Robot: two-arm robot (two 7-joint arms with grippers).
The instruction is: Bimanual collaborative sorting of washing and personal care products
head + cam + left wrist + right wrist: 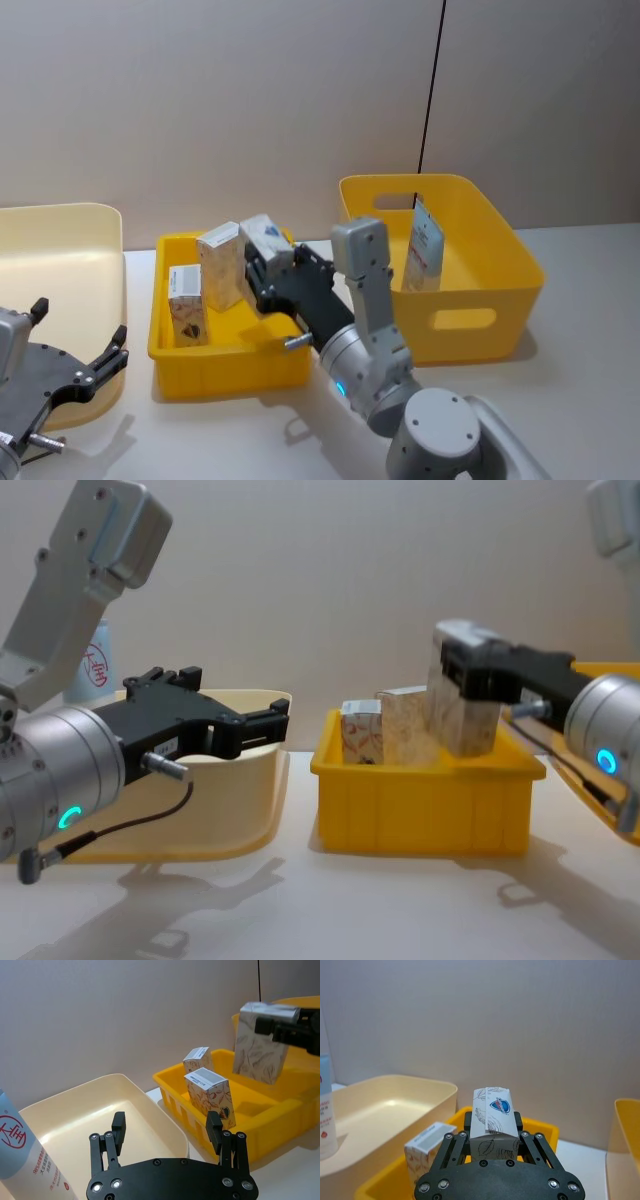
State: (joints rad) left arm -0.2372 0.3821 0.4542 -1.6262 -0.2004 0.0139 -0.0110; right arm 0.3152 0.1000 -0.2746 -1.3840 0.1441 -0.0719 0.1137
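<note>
My right gripper (262, 262) is shut on a marbled carton (266, 238) and holds it tilted just above the small yellow tray (225, 362). The right wrist view shows that carton (492, 1110) clamped between the fingers. Two more marbled cartons (220, 264) (187, 304) stand upright in the tray. A pale-blue tube (424, 246) leans inside the big yellow tub (470, 318). Another pale-blue tube with a red mark (24, 1157) stands inside the cream tub (75, 1110). My left gripper (166, 1130) hangs open and holds nothing, low over the cream tub's near side (255, 725).
The cream tub (60, 260) takes up the table's left, the small tray the middle and the big yellow tub the right. A plain wall runs close behind them. Bare tabletop (240, 430) lies in front of the tray.
</note>
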